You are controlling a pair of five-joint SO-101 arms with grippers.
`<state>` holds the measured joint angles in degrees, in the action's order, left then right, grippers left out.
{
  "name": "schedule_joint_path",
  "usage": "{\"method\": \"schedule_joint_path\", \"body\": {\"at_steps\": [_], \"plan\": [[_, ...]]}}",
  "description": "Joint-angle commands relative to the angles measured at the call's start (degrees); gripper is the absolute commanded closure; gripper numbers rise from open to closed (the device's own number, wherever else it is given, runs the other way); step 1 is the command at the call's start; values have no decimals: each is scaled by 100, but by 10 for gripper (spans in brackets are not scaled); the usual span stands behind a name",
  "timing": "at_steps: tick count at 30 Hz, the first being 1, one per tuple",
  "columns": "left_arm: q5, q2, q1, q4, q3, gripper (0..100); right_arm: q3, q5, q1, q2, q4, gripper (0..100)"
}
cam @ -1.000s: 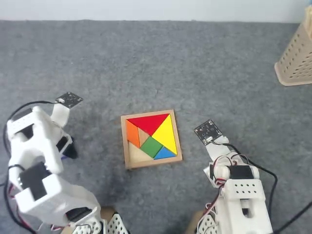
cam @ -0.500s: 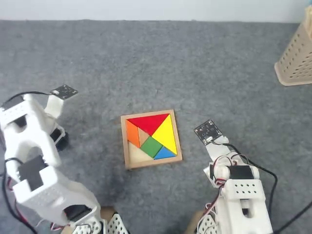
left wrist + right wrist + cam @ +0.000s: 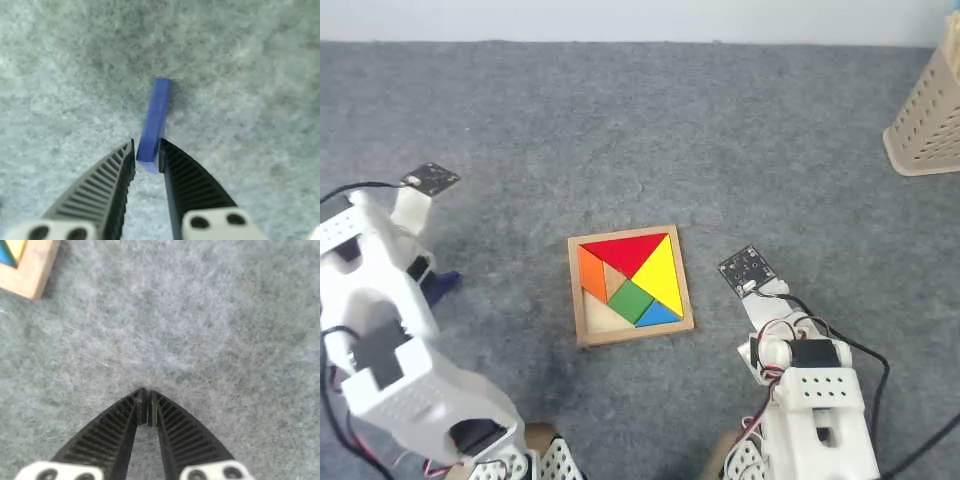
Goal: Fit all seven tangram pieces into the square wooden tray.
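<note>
Blue piece (image 3: 156, 105) sat between the closing fingers of the left hand (image 3: 146, 147), which had swung outward; the tray (image 3: 635, 336), well apart on the worktop (image 3: 620, 130), showed one bare gap, likely its slot. Right hand (image 3: 148, 412) rested clenched, empty.

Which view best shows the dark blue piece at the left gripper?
The left wrist view: the dark blue piece stands edge-on, its near end between the left gripper's closing fingers. The high view catches a dark sliver of it beside the left arm. The right wrist view faces carpet and a tray corner.
</note>
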<state>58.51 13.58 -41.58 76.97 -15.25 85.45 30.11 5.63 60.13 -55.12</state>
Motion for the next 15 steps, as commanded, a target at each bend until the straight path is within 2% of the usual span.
{"method": "schedule_joint_path", "body": {"at_steps": [1,6,8,12,15], "plan": [[53,114,70,-62,136,926,-18,114,-84,136,84,991],[44,396,185,-62,136,930,-18,114,-84,136,84,991],[9,404,185,-53,154,969,-18,114,-84,136,84,991],[-571,35,185,9,145,991,-18,114,-84,136,84,991],[-879,-554,299,484,110,991,-18,114,-84,136,92,991]]}}
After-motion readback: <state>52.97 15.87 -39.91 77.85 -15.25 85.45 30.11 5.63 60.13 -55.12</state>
